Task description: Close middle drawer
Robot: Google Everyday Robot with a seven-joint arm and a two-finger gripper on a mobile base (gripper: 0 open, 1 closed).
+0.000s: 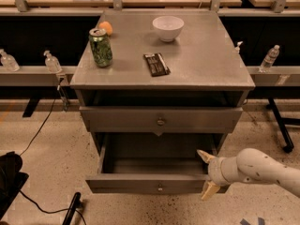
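The middle drawer is pulled far out of the grey cabinet. It has a low flat front panel with a small round knob, and its deep inside looks empty. My gripper is at the right end of that front panel, at the end of my white arm coming in from the right. It is open: one finger sits just inside the drawer and the other finger is in front of the panel.
Above it a drawer with a taller front is nearly shut. On the cabinet top are a green can, an orange, a white bowl and a dark snack bar. Bottles stand on side shelves. A black cable and dark object lie on the floor at left.
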